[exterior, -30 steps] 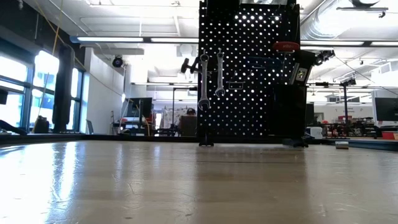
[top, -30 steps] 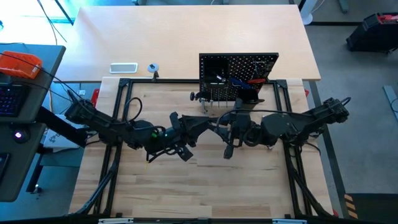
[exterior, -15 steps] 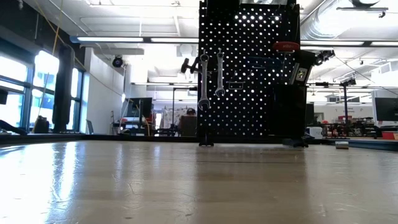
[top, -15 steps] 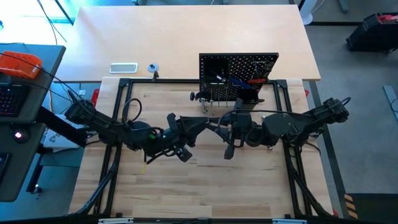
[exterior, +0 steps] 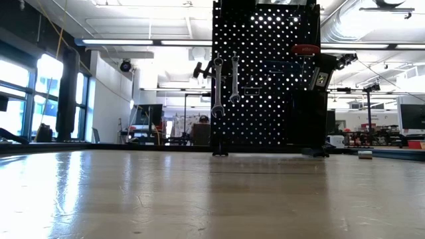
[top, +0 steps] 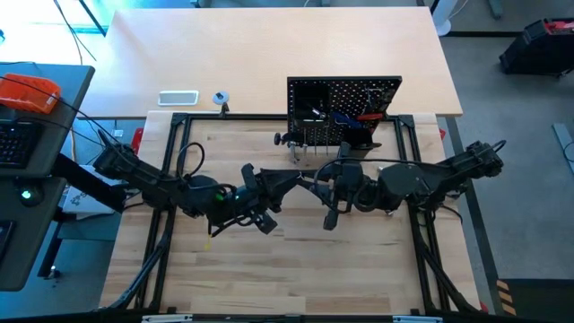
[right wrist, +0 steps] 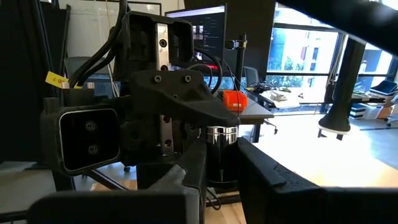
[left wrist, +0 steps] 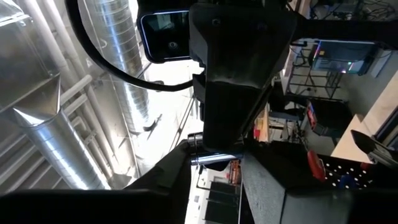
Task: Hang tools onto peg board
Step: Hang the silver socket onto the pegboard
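Observation:
High over the middle of the table my two grippers meet tip to tip. My right gripper (top: pixel 325 186) (right wrist: pixel 222 155) is shut on a short silver metal cylinder (right wrist: pixel 222 134). My left gripper (top: pixel 301 181) (left wrist: pixel 214 168) faces it, open. Its fingers stand on either side of the same cylinder (left wrist: pixel 211 158), and I cannot tell whether they touch it. The black peg board (top: pixel 343 112) (exterior: pixel 265 73) stands upright at the table's far edge. Two silver wrenches (exterior: pixel 226 83) hang from its hooks, a red-handled screwdriver (exterior: pixel 305 49) sits near its top, and a black bin (exterior: pixel 311 123) is low on its right. My right gripper pinches the silver cylinder's round side (right wrist: pixel 219 142) between its two fingers. The fingers come level from the table's right. The cylinder stands upright in the hold, lifted well clear of the table.
The wooden table top (top: pixel 287 269) lies below both arms, inside a black frame (top: pixel 170 161). On the lighter table behind the peg board lie a white flat device (top: pixel 178 98) and a small round object (top: pixel 221 99). An orange object (top: pixel 31 92) sits at the far left.

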Controlling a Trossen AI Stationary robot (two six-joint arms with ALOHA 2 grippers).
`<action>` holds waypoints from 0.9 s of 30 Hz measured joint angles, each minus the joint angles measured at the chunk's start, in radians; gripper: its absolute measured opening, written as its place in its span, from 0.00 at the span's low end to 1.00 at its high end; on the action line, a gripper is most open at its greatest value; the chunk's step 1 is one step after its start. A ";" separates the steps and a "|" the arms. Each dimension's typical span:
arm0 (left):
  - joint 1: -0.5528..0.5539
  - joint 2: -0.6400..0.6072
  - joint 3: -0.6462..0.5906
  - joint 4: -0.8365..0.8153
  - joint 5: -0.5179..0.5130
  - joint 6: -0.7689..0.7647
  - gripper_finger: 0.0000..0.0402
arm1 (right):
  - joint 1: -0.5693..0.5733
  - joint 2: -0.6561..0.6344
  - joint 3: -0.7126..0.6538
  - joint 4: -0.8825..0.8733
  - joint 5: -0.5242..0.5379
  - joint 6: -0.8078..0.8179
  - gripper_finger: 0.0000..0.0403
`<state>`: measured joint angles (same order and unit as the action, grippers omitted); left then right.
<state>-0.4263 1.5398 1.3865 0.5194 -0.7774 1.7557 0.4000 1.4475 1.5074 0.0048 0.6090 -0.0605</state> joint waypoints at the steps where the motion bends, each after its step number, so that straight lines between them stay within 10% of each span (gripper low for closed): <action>1: 0.000 0.000 0.000 0.000 -0.001 0.000 0.27 | 0.000 0.000 0.000 -0.001 0.000 0.000 0.12; 15: 0.000 -0.001 0.000 0.004 -0.039 0.007 0.25 | 0.057 0.000 0.000 -0.020 0.115 -0.056 0.31; 27: 0.070 -0.027 0.000 0.003 -0.067 -0.052 0.24 | 0.217 -0.002 0.000 -0.178 0.489 -0.084 0.39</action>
<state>-0.3559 1.5125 1.3865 0.5221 -0.8444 1.7035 0.6168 1.4456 1.5078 -0.1736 1.0984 -0.1441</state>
